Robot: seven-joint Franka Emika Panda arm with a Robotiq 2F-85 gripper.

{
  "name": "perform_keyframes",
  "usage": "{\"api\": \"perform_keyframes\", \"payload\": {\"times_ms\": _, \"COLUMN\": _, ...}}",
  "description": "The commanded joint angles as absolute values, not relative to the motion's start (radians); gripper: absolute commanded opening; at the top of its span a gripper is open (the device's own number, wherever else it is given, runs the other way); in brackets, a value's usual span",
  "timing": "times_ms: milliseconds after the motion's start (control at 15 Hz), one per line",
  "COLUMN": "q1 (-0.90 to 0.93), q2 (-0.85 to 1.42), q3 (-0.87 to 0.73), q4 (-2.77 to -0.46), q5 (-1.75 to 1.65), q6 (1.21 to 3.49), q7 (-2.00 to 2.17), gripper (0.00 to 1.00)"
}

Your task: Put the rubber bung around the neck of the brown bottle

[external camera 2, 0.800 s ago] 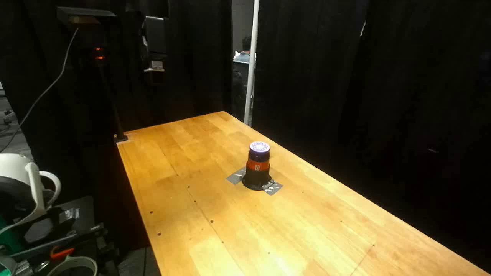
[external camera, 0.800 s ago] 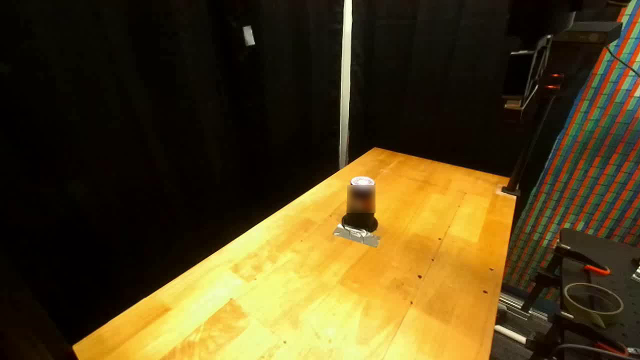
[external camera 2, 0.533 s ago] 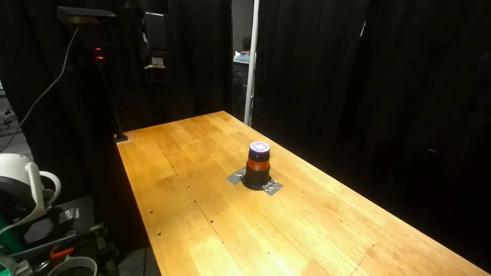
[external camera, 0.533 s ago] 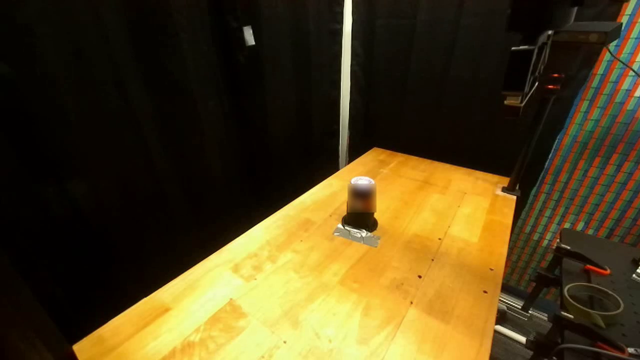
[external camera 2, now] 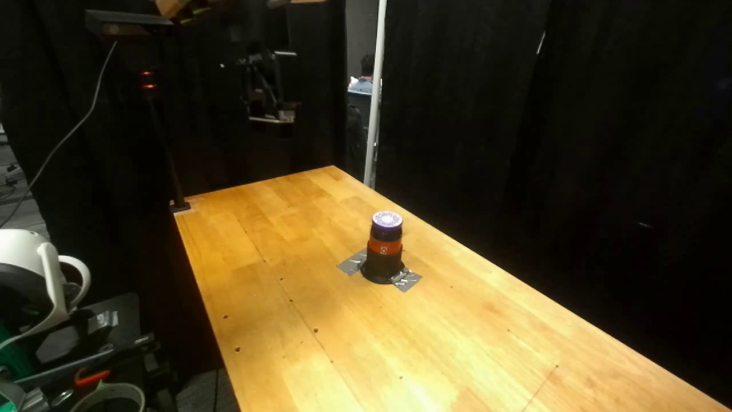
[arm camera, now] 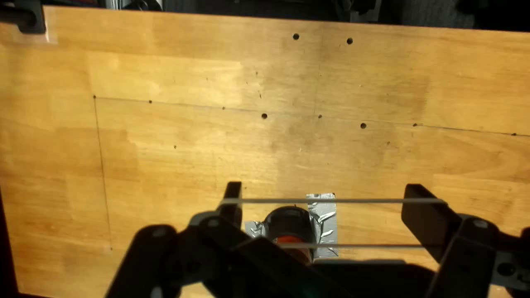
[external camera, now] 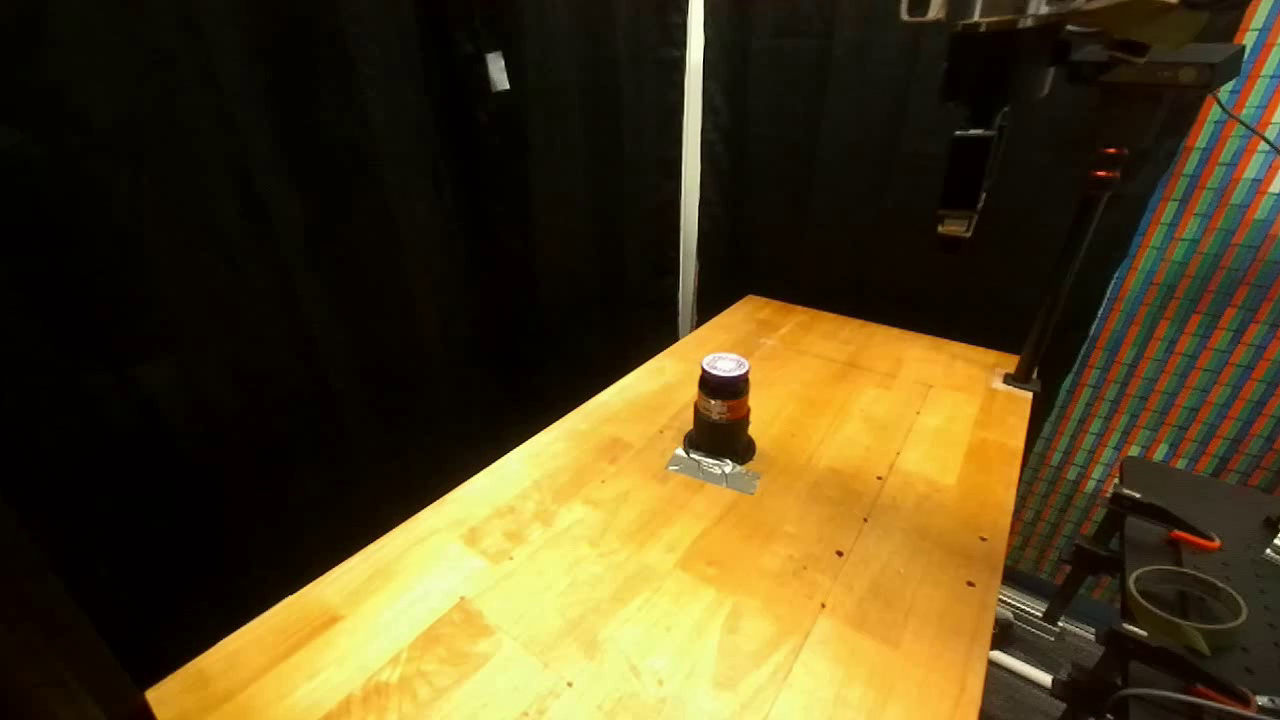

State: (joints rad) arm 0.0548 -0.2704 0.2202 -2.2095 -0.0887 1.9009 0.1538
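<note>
Both exterior views: wooden table (external camera: 640, 560) spanned lower centre, black curtains (external camera: 350, 200) behind. Brown bottle (external camera 2: 386, 235) stood near centre in black base (external camera 2: 382, 266). Gripper (arm camera: 323, 198) was spread wide, pale band (arm camera: 352, 201) stretched across.

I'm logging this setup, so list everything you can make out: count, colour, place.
Table: 1, light wood, centre
Black base: 1, black, on the table
Brown bottle: 1, brown, orange label, white-and-purple top, upright in or on the base
Rubber band: apparently 1, pale, stretched between the fingers
Tape strips: 2, silver-grey, at the base
Tape roll: 1, pale, beside the table
Orange-tipped tools: at least 2, black, nearby
Handled object: 1, white, beside the table
Stand: 1, black, table corner
Pole: 1, white, behind the table
Curtains: several, black, around the table
Striped cloth: 1, multicoloured, beside the table
Person: 1, blue top, background
Arm: 1, yellowish, top edge
Gripper: 1, black, open, clear of the bottle
</note>
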Motion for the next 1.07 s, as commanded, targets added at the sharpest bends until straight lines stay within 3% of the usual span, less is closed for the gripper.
{"api": "perform_keyframes", "payload": {"times_ms": 0, "q1": 0.073, "q2": -0.033, "q3": 0.173, "q4": -2.03, "q5": -0.108, "q6": 1.966, "q7": 0.016, "gripper": 1.0}}
{"api": "perform_keyframes", "payload": {"times_ms": 533, "q1": 0.084, "q2": 0.437, "q3": 0.136, "q4": -1.593, "q5": -0.049, "q6": 1.87, "q7": -0.121, "gripper": 1.0}}
{"api": "perform_keyframes", "payload": {"times_ms": 1000, "q1": 0.116, "q2": 0.72, "q3": 0.113, "q4": -1.24, "q5": -0.059, "q6": 1.734, "q7": -0.099, "gripper": 1.0}}
